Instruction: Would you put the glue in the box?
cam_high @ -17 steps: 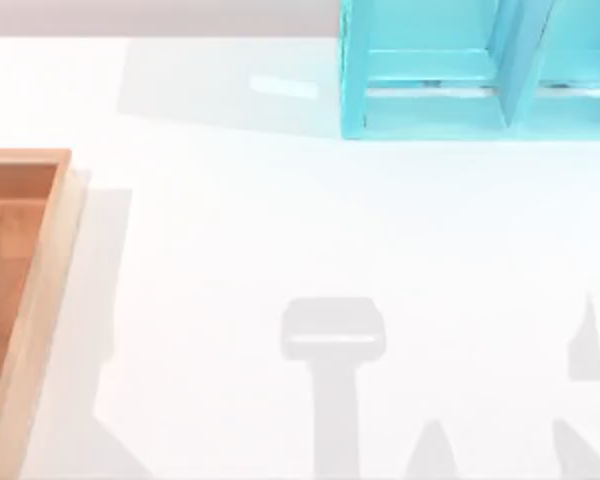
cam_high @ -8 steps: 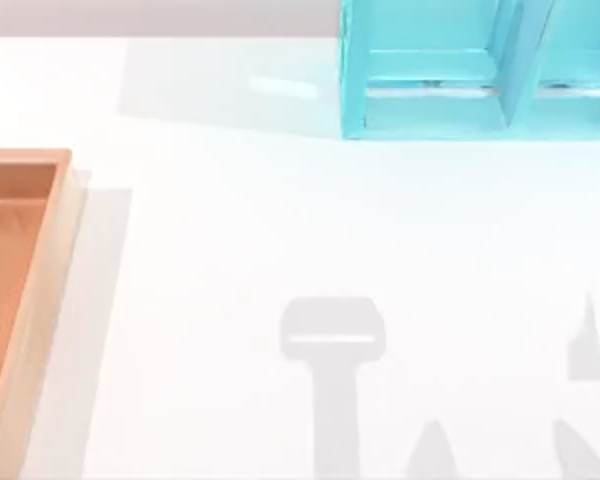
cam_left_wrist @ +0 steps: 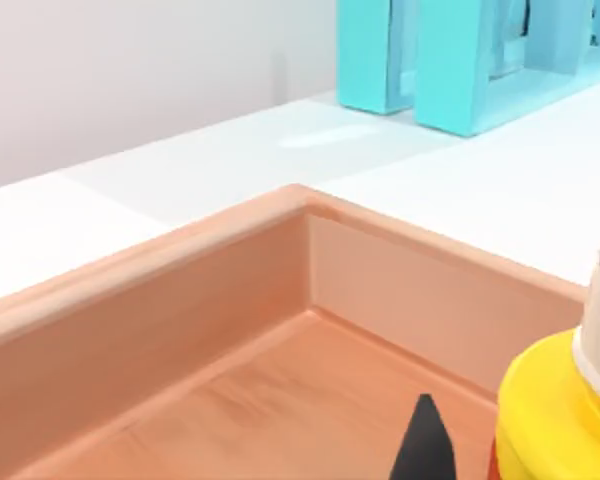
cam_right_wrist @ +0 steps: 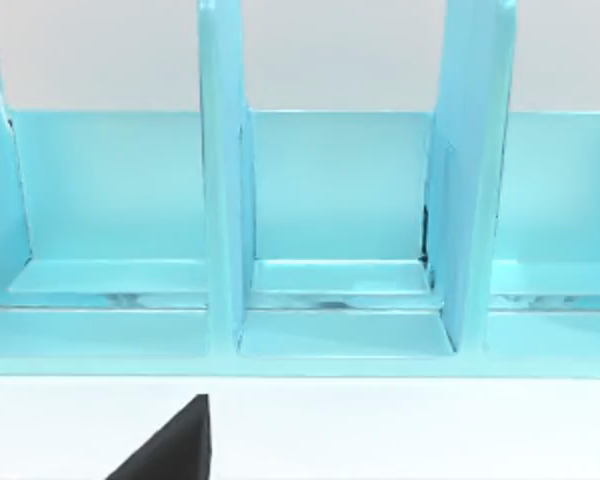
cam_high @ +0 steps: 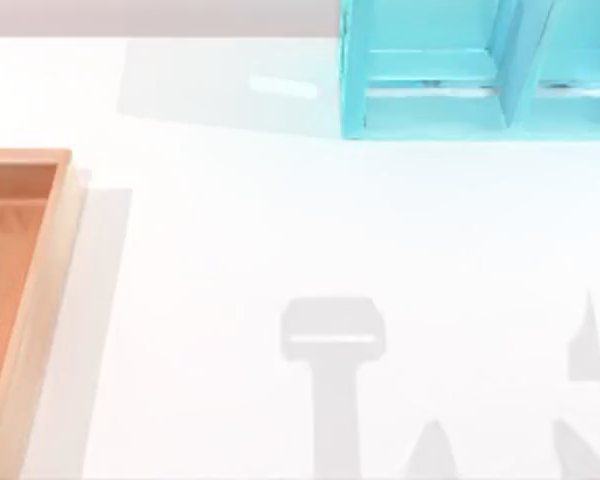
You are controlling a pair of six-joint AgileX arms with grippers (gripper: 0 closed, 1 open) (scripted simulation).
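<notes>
Glue [cam_left_wrist: 555, 415] sits at my left wrist camera's edge, above the box [cam_left_wrist: 230, 340] interior, beside one dark fingertip [cam_left_wrist: 423, 445]; grip state I cannot tell. Top view: box [cam_high: 42, 300] at the table's [cam_high: 280, 220] left edge, turquoise shelf unit [cam_high: 430, 110] at the far right. Right wrist view: shelf unit [cam_right_wrist: 330, 220] compartments ahead, one dark fingertip [cam_right_wrist: 175, 445].
</notes>
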